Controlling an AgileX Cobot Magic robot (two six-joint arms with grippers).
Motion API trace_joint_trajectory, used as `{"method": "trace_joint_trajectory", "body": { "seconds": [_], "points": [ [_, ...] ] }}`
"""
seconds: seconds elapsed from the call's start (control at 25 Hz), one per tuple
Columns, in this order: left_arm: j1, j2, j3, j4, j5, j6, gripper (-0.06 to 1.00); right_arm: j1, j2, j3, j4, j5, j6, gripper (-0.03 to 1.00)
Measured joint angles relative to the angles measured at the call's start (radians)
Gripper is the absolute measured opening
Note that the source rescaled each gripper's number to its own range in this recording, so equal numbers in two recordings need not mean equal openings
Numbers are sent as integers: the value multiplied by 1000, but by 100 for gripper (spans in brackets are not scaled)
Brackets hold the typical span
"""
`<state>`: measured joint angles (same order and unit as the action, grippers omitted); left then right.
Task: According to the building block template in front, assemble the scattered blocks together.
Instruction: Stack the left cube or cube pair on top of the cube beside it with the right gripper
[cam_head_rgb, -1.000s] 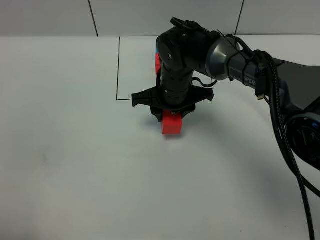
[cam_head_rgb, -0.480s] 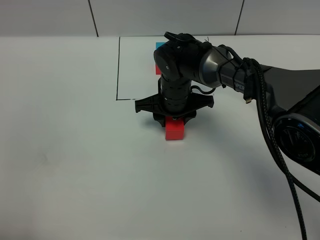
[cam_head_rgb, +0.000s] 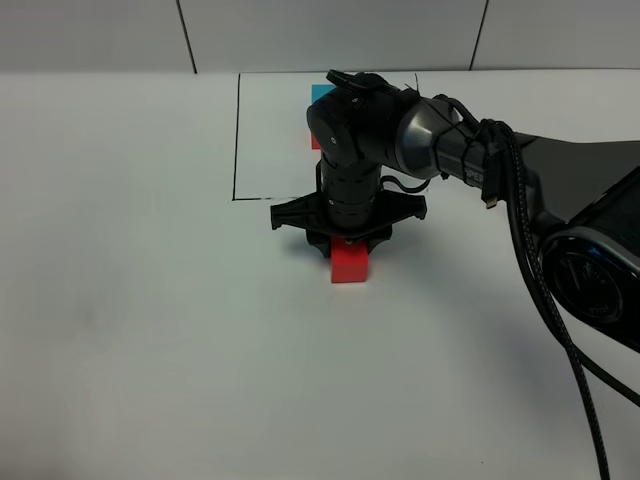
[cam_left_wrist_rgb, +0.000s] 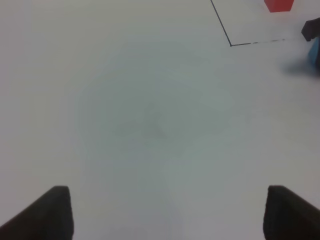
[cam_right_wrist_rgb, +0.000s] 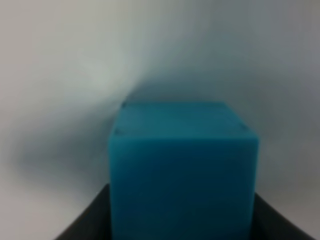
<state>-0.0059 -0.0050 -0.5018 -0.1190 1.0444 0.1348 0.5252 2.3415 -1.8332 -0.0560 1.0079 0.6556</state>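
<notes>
My right gripper (cam_head_rgb: 348, 240) points straight down just in front of the drawn black frame (cam_head_rgb: 236, 140). In the right wrist view it (cam_right_wrist_rgb: 182, 225) is shut on the cyan-blue cube (cam_right_wrist_rgb: 182, 165), with dark fingers (cam_right_wrist_rgb: 87, 222) at each side. The scattered red cube (cam_head_rgb: 349, 264) sits right against the gripper's near side and hides the cyan-blue cube in the high view. The template's cyan cube (cam_head_rgb: 322, 92) and red cube (cam_head_rgb: 314, 141) peek out behind the arm. My left gripper (cam_left_wrist_rgb: 172, 215) is open over bare table, and the high view does not show it.
The right arm (cam_head_rgb: 470, 150) and its cable (cam_head_rgb: 560, 330) stretch in from the right edge. A corner of the frame line (cam_left_wrist_rgb: 231, 44) and the template's red cube (cam_left_wrist_rgb: 279, 4) show in the left wrist view. White table surrounds everything.
The right gripper has come down and a little nearer, and the red cube beneath it sits lower and looks smaller. The template's cyan cube has appeared behind the arm.
</notes>
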Motion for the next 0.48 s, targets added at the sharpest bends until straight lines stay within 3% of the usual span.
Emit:
{"method": "trace_joint_trajectory", "body": {
  "seconds": [0.48],
  "points": [
    [0,0,0,0,0,-4,69,0,2,0,0,-3,-5,1]
  ]
}}
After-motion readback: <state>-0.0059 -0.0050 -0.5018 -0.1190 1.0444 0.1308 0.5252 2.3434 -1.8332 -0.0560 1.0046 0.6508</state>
